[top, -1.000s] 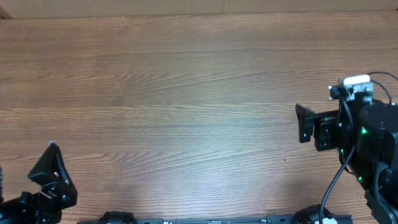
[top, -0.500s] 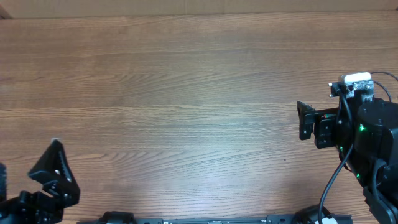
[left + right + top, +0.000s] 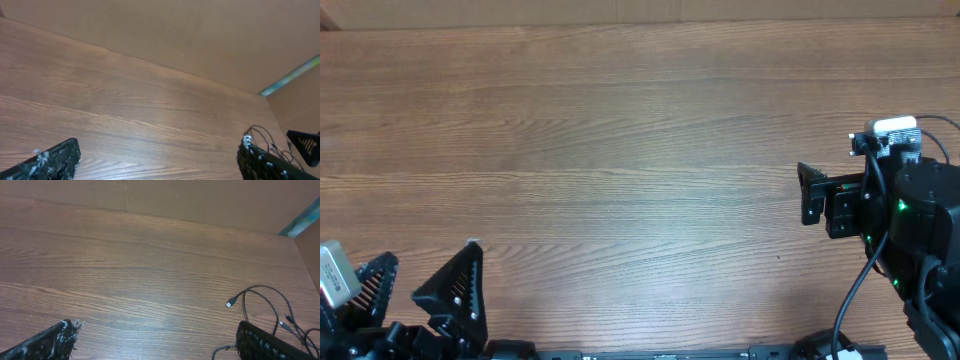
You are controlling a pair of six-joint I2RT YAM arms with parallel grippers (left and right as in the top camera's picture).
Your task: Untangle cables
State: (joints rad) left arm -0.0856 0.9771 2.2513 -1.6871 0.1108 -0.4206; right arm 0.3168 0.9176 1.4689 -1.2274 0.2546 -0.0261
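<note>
The cables (image 3: 264,300) are thin black cords lying in loose loops on the wooden table at the lower right of the right wrist view. One small plug (image 3: 231,303) points left, and another plug (image 3: 284,325) lies further right. A few thin loops (image 3: 263,137) also show in the left wrist view, behind the right finger. Black cables show by the right arm in the overhead view. My left gripper (image 3: 420,285) (image 3: 160,162) is open and empty at the table's front left. My right gripper (image 3: 806,197) (image 3: 160,342) is open and empty at the right, its right finger beside the cables.
The wooden table (image 3: 620,150) ends at a plain brown wall (image 3: 200,200) at the far side. A teal strip (image 3: 300,222) runs along the far right corner. A black finger-like part (image 3: 304,145) shows at the right edge of the left wrist view.
My left gripper has shifted right along the front edge, and both spread fingers now show overhead instead of one. The right arm has barely moved.
</note>
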